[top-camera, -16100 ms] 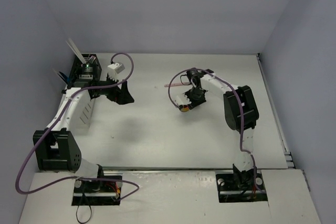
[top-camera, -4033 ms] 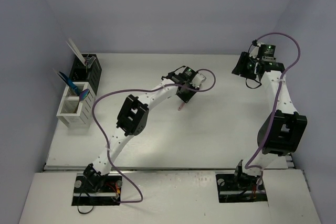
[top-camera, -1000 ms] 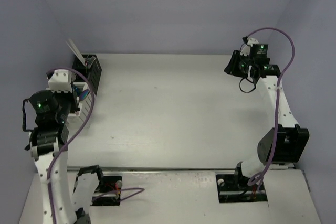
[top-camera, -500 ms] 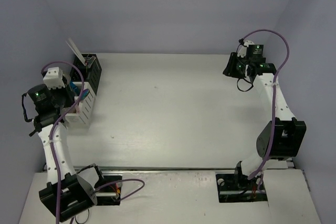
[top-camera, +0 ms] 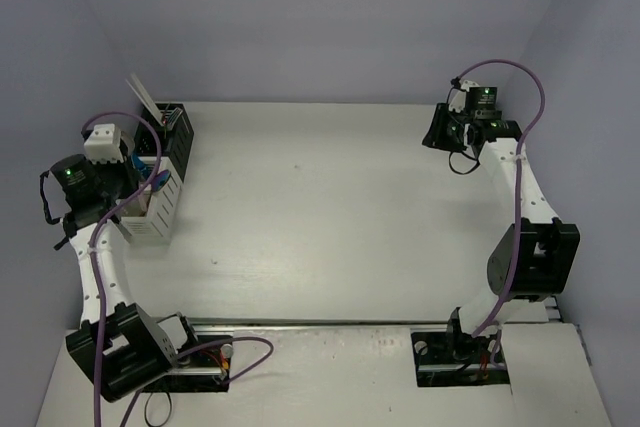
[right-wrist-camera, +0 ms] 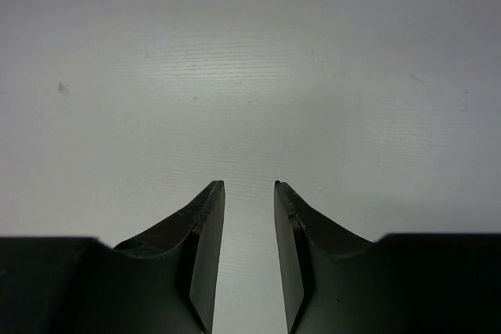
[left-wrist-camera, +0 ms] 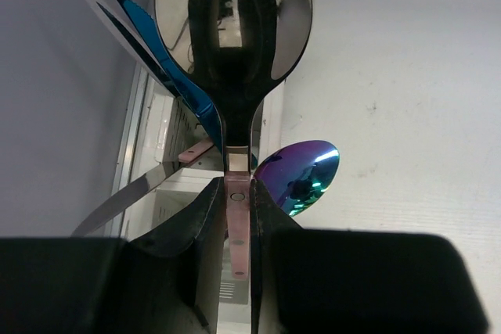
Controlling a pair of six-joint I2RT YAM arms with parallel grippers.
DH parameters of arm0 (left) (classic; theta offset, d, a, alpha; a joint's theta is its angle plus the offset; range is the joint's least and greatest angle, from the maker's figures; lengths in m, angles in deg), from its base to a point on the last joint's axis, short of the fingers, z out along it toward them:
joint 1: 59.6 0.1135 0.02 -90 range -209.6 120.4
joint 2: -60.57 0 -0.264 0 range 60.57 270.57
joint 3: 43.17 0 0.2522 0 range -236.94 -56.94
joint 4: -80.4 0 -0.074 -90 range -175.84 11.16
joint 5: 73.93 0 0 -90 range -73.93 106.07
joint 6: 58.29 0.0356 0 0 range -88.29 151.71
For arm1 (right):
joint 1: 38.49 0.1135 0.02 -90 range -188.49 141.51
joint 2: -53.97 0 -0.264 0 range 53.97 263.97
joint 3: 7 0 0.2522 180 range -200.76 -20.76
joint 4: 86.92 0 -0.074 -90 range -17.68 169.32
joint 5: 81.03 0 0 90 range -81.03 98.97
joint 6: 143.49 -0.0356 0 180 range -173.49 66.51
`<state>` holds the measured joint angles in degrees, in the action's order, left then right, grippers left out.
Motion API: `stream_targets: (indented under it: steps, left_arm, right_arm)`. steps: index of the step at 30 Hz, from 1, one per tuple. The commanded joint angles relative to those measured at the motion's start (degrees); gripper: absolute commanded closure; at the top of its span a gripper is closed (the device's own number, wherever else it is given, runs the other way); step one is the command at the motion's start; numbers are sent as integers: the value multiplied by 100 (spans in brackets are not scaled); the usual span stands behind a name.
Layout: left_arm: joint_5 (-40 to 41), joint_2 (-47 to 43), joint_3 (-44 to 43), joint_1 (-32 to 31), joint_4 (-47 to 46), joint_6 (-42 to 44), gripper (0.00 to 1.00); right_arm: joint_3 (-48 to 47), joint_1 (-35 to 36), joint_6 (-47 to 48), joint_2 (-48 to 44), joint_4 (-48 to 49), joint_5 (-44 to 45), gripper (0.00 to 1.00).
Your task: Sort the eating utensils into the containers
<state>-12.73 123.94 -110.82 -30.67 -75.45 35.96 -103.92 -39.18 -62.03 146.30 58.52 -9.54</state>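
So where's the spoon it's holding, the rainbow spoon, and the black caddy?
Held spoon (left-wrist-camera: 233, 29), left wrist view, on its shiny bowl.
Rainbow spoon (left-wrist-camera: 300, 177), left wrist view, on its bowl.
Black caddy (top-camera: 181, 145), top view, on its side wall.

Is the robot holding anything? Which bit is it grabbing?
The left end effector grips a pink-handled spoon by its handle, just below its bowl. The right end effector holds nothing.

Lighting: soft, even, overhead. Bench (top-camera: 330, 207): faint shadows, mild glare in right wrist view. Close foreground dark, blurred.
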Motion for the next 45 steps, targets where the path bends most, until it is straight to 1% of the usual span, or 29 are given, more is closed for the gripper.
stream_targets:
  steps: [1, 7, 10, 13, 17, 23, 26, 28, 29, 31, 33, 35, 36, 38, 39, 40, 43, 44, 45]
  left_arm:
    - [-353, 135, -455, 72, -175, 716, 100]
    - [-620, 434, -591, 160, -95, 1192, 100]
    - [-1062, 599, -672, 205, 26, 1431, 100]
    - [-1572, 743, -753, 235, 274, 1866, 98]
    - [-1934, 943, -821, 267, 762, 2324, 93]
    - [-2258, 1128, -904, 449, 1047, 2207, 75]
    - [-2412, 987, -828, 609, 1053, 2179, 67]
    - [-2561, 740, -810, 697, 1034, 2079, 57]
    - [-2576, 620, -824, 725, 1027, 2009, 56]
    - [-2530, 476, -996, 728, 1153, 1717, 51]
    - [-2440, 457, -1500, 686, 1612, 1491, 43]
    - [-2250, 645, -2035, 447, 2203, 1579, 35]
    - [-1953, 789, -2456, 231, 2706, 1712, 30]
    - [-1631, 1030, -3177, -310, 3536, 1827, 26]
    - [-1402, 1071, -3357, -585, 3745, 1804, 24]
    - [-1146, 1065, -3425, -780, 3867, 1752, 22]
    - [-312, 1038, -3347, -1730, 3927, 1599, 19]
    - [12, 1075, -3274, -2290, 3928, 1459, 18]
    - [133, 1162, -3219, -2490, 3933, 1348, 16]
  right_arm:
    - [-171, 38, 6, -66, 308, -168, 71]
    - [19, 39, -54, -75, 398, -460, 71]
    - [103, 36, 4, -66, 427, -534, 71]
    - [141, 34, 86, -58, 427, -556, 71]
    - [152, 34, 148, -57, 427, -582, 71]
    - [223, 40, 212, -69, 416, -744, 70]
    - [297, 34, 212, -91, 419, -792, 69]
    - [373, 34, 239, -160, 417, -821, 69]
    - [394, 34, 246, -202, 411, -828, 68]
    - [440, 34, 286, -290, 401, -829, 68]
    - [491, 34, 390, -399, 394, -822, 66]
    - [523, 34, 474, -543, 378, -782, 64]
    - [534, 34, 524, -604, 361, -722, 63]
    - [525, 34, 645, -702, 347, -594, 58]
    - [514, 34, 714, -742, 341, -514, 55]
    - [490, 127, 766, -772, 334, -407, 49]
    - [412, 320, 801, -796, 312, -193, 31]
    - [375, 431, 821, -796, 296, -106, 24]
    - [357, 560, 908, -796, 296, -14, 19]
